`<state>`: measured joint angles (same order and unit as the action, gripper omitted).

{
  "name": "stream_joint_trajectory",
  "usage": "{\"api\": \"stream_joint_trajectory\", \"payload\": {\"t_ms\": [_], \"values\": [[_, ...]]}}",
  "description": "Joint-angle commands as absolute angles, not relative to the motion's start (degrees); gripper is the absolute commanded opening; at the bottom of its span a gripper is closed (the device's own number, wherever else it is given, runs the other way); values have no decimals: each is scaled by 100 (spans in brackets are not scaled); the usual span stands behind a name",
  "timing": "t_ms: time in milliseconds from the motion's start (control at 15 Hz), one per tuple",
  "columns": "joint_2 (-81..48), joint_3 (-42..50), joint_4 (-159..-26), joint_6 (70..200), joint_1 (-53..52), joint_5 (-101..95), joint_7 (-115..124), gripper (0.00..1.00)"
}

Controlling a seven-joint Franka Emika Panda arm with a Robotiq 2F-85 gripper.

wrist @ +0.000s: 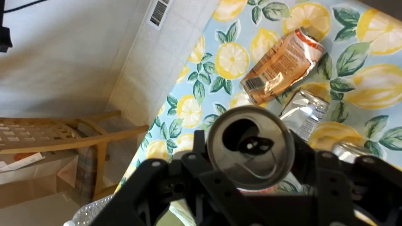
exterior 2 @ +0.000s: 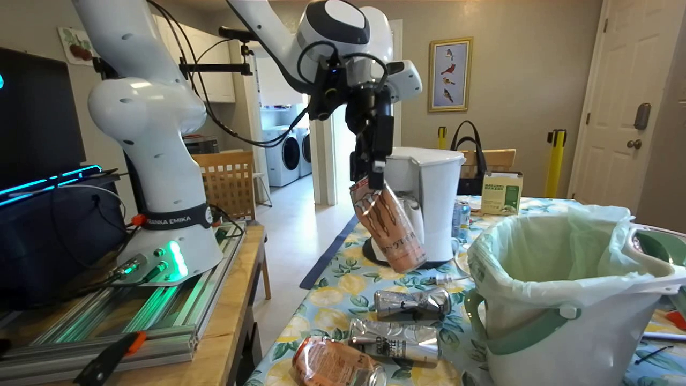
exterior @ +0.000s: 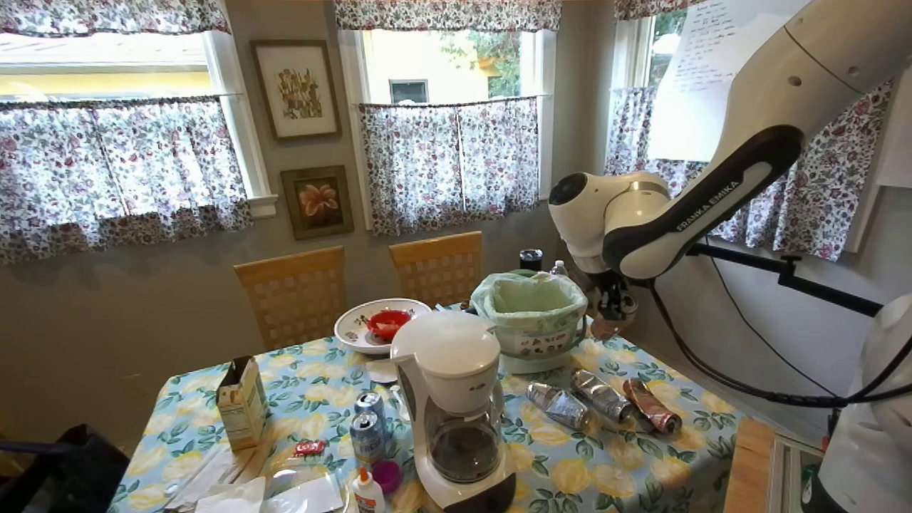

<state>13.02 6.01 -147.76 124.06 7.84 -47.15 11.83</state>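
Observation:
My gripper [exterior 2: 368,174] is shut on the top end of an orange Monster can [exterior 2: 390,230] and holds it tilted above the table. In the wrist view the can's lid [wrist: 251,150] with its open mouth sits between the fingers. In an exterior view the can [exterior: 608,328] hangs just beside the white bin [exterior: 538,345], which has a pale green liner. The bin [exterior 2: 568,343] also stands near the gripper in an exterior view. Below lie a crushed orange can [exterior 2: 335,364] and two crushed silver cans [exterior 2: 396,340] [exterior 2: 412,304], on the table.
A white coffee maker [exterior: 449,349] stands near the bin. A white bowl [exterior: 349,331] holding a red bowl, a cardboard box [exterior: 241,402], blue cans [exterior: 367,436] and a glue bottle [exterior: 367,491] are on the lemon-print tablecloth [exterior: 570,477]. Chairs [exterior: 299,296] stand behind the table.

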Motion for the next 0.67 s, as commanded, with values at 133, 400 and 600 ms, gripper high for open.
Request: {"api": "stream_joint_trajectory", "payload": {"t_ms": [133, 400, 600], "values": [[1219, 693, -14996, 12322, 1035, -5363, 1372, 37], [1047, 847, -15083, 12590, 1115, -5810, 1344, 37], [917, 1015, -15143, 13130, 1155, -6065, 1299, 37]]}}
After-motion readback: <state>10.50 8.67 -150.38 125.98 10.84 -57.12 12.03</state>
